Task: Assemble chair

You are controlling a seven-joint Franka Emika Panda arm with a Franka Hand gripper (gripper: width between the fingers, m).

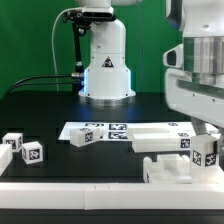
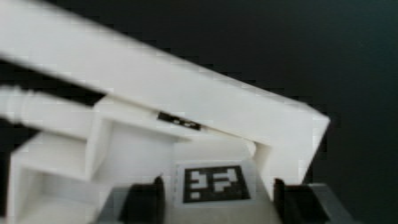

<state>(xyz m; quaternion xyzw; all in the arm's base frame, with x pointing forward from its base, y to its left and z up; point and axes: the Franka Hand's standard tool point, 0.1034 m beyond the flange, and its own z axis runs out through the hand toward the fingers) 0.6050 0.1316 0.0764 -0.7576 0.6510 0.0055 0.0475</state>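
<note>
Bright even lighting; wrist view blurred, its whites washed out.

Legible text: none in either view | Brands, numbers: none readable | Signs: square black-and-white coded tags [image 2: 214, 181], and a triangular warning label on the back robot arm's base, no characters | Carriers: marker board [image 1: 115, 128], several; chair block [image 1: 33, 152] and second chair block [image 1: 11, 142], exterior view's left; chair piece [image 1: 205, 150], exterior view's right | Wrist view: one tag, sharp, on a white part.

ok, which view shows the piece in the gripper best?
Wrist view: the piece shows low in the frame, tag facing the camera, gripper fingers against both its sides. Exterior view shows only its tagged end, low at that view's right, below the arm.
</note>
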